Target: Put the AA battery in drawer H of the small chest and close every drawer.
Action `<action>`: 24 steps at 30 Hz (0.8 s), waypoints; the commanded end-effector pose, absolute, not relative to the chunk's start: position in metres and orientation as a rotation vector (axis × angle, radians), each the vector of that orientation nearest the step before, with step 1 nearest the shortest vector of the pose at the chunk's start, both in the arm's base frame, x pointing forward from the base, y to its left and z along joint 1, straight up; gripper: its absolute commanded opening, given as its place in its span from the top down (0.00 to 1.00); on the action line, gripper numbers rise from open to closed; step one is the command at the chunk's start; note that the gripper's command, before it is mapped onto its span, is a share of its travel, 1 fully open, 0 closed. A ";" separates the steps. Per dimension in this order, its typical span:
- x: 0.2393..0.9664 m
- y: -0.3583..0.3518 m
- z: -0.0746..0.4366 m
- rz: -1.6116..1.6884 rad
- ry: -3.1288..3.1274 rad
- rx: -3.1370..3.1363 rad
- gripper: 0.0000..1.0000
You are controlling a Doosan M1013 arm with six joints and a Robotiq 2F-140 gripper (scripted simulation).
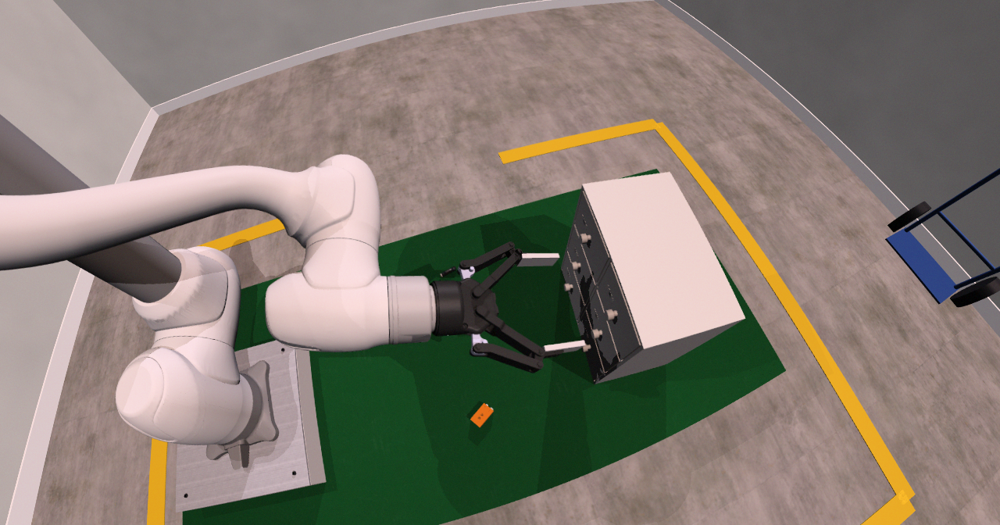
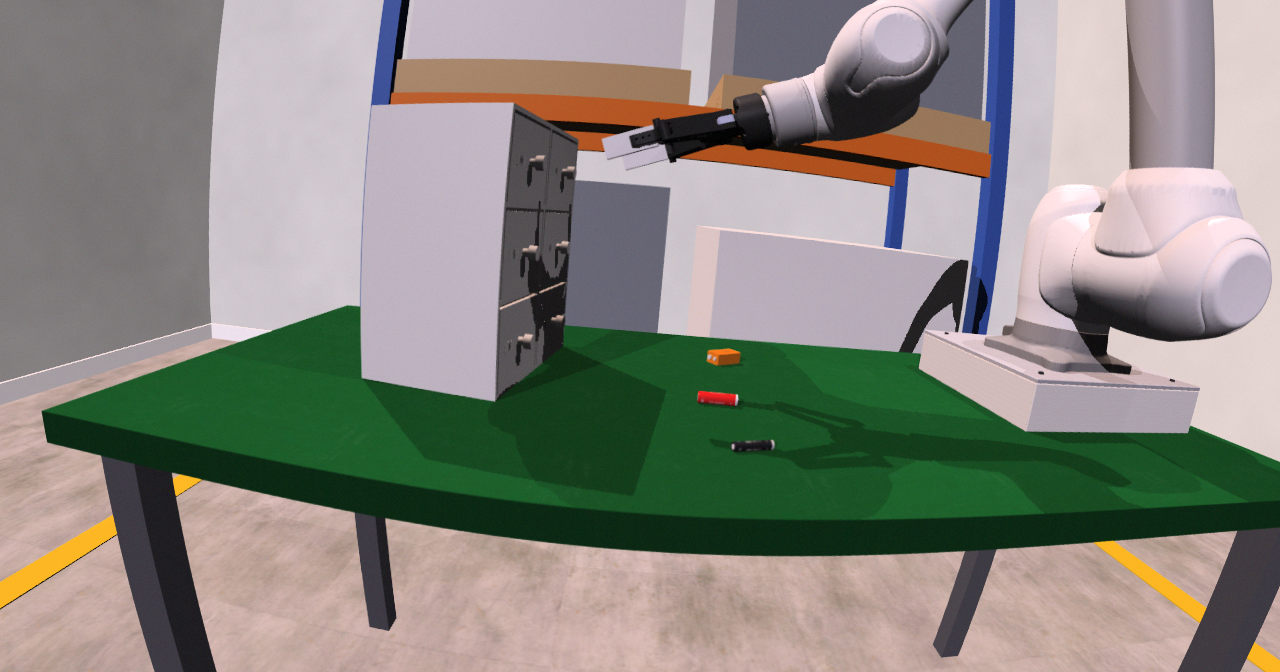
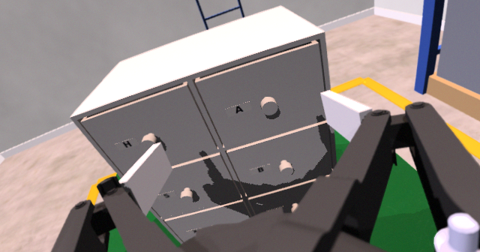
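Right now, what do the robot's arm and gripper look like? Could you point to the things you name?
The arm (image 1: 344,224) (image 2: 881,50) is smooth, rounded and whitish, with a grey stretch and dark lettering high up. The gripper (image 1: 562,304) (image 2: 633,152) (image 3: 243,133) is black, with two jointed linkages ending in flat, pale fingertips. No cables show.
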State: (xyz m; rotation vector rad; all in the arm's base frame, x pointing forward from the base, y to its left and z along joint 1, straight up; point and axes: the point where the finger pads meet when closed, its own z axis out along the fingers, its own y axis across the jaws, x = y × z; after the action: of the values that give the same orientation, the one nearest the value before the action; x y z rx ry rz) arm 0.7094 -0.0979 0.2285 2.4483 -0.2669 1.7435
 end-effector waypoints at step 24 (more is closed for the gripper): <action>0.690 -0.098 0.246 1.408 -0.299 2.667 0.00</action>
State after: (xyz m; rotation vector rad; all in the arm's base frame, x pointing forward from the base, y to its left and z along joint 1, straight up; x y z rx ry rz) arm 0.6907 -0.0974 0.2454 2.6724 -0.2864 1.4352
